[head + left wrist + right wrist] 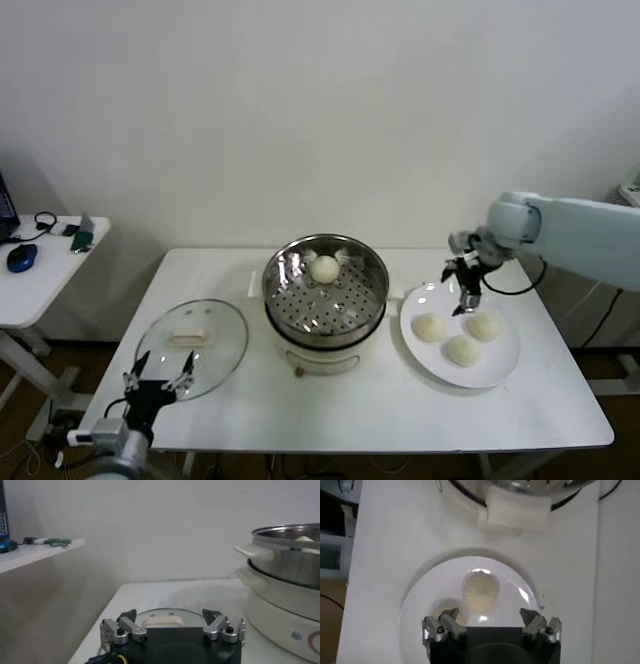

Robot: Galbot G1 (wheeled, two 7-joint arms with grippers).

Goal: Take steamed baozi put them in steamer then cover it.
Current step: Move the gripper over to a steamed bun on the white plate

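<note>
One baozi lies on the perforated floor of the steel steamer at the table's middle. Three baozi lie on a white plate to its right. My right gripper is open and empty, hovering over the plate's near-steamer side; its wrist view shows a baozi just ahead of the jaws. The glass cover with its white handle lies flat on the table at the left. My left gripper is open and empty at the cover's front edge.
A side table at the far left holds a mouse and small items. The steamer's white base stands to the right of the left gripper. The right arm's cable hangs near the plate's back edge.
</note>
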